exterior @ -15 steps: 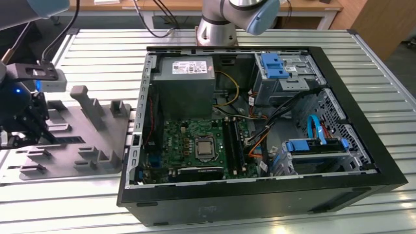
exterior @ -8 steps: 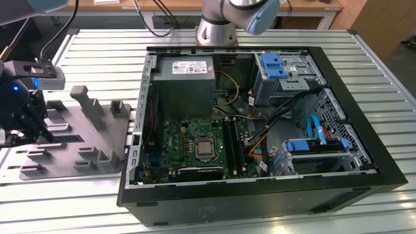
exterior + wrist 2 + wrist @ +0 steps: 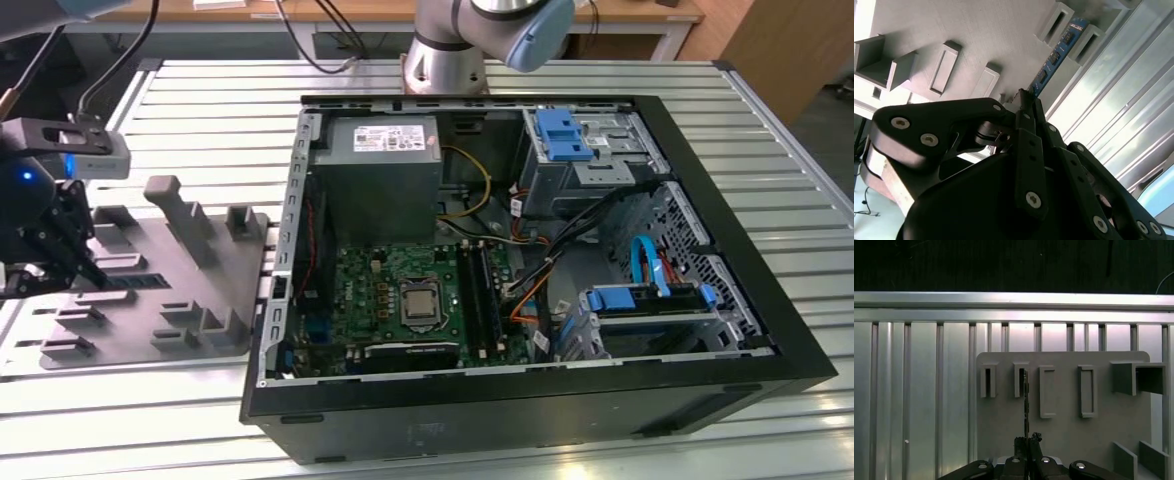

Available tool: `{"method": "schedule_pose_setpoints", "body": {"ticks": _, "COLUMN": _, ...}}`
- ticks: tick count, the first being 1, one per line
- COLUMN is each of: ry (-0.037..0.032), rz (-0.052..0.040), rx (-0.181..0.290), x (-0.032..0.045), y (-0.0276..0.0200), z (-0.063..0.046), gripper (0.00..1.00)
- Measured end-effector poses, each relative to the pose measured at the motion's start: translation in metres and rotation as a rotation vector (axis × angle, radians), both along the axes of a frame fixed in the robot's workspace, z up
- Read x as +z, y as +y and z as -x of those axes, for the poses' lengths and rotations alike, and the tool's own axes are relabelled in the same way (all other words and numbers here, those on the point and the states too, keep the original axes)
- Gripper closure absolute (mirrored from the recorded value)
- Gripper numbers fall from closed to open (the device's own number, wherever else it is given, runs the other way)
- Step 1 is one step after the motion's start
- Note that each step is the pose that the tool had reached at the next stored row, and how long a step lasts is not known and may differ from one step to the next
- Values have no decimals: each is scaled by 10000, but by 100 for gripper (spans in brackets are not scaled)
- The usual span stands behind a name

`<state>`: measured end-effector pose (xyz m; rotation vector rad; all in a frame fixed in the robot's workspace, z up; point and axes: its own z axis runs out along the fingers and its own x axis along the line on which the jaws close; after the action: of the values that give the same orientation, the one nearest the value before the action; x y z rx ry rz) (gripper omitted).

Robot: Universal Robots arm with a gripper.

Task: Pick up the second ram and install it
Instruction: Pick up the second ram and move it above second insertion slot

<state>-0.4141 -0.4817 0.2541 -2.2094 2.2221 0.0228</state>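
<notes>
The second ram (image 3: 1056, 52) is a slim dark-blue strip with black chips. It is held on edge above the grey plastic tray (image 3: 969, 35). In the first wrist view the second ram (image 3: 1025, 400) shows edge-on as a thin dark line. My gripper (image 3: 1024, 102) is closed on the near end of the strip, its black fingers pressed against both faces. In the exterior view my gripper (image 3: 83, 268) hangs over the tray (image 3: 147, 330) at the exterior view's left, with the ram (image 3: 134, 281) held in its fingers. The green board (image 3: 387, 290) with its long black memory sockets (image 3: 481, 295) lies inside the open computer case.
The black case (image 3: 534, 400) has tall walls around the board, a grey power supply (image 3: 380, 170), blue drive brackets (image 3: 561, 135) and loose cables (image 3: 534, 280). Upright ribs (image 3: 167, 200) rise from the tray. A ribbed metal table (image 3: 924, 390) carries everything; the arm's base (image 3: 447, 50) stands behind the case.
</notes>
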Motion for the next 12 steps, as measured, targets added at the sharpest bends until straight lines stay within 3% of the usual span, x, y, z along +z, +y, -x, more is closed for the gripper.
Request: {"method": "schedule_pose_setpoints", "body": {"ticks": 12, "ry": 0, "rz": 0, "rx": 1, "x": 108, "y": 0, "z": 0, "gripper": 86}}
